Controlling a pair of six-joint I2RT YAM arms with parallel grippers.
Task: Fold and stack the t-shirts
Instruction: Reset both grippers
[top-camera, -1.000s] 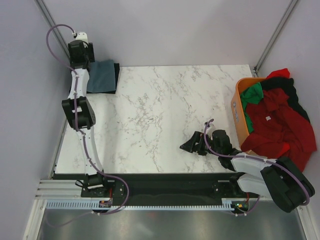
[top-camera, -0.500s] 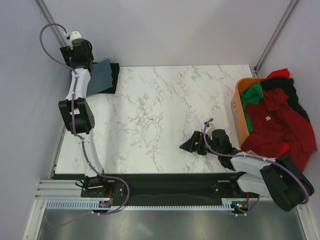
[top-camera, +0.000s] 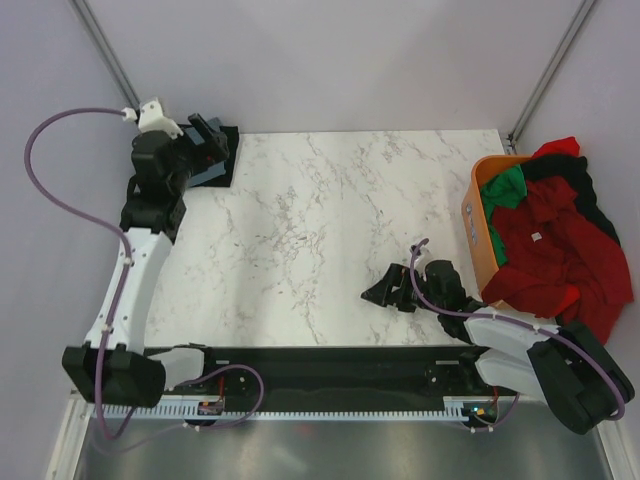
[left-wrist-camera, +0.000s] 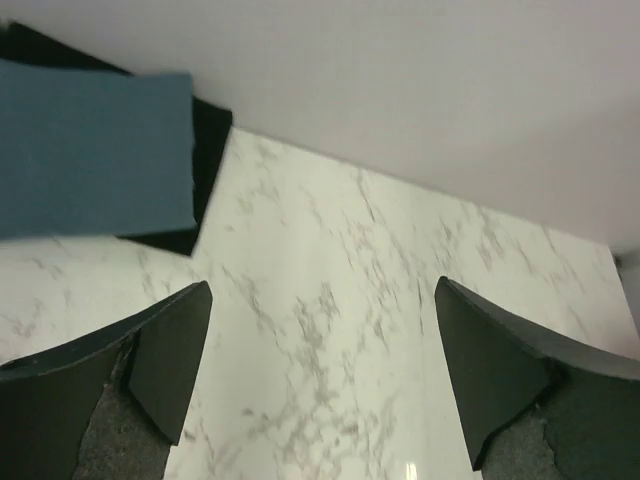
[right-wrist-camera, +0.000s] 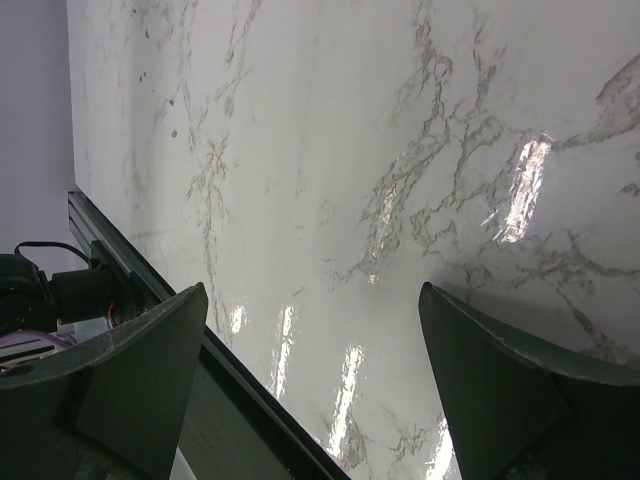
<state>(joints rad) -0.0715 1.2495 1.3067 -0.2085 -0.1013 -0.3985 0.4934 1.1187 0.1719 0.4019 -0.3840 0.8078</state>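
Note:
A folded slate blue-grey t-shirt (left-wrist-camera: 95, 150) lies on a folded black t-shirt (left-wrist-camera: 211, 135) at the table's far left corner. From above, this stack (top-camera: 207, 174) is partly hidden by my left gripper (top-camera: 205, 135). In the left wrist view the left gripper (left-wrist-camera: 320, 380) is open and empty over bare marble, just right of the stack. A red t-shirt (top-camera: 548, 250), a green one (top-camera: 505, 188) and a black one (top-camera: 588, 195) spill from the orange basket (top-camera: 478, 215) at the right. My right gripper (top-camera: 385, 290) is open and empty, low over the table near its front edge.
Grey walls close in the back and sides. The right wrist view shows glossy marble (right-wrist-camera: 400, 150) and the dark front rail (right-wrist-camera: 150, 290) of the table. The left arm's purple cable (top-camera: 45, 150) loops out past the table's left edge.
My left gripper opened fully and drew back from the far corner toward the table, leaving the blue-grey t-shirt on the stack. The left arm's elbow swung down and left. The right arm stayed still.

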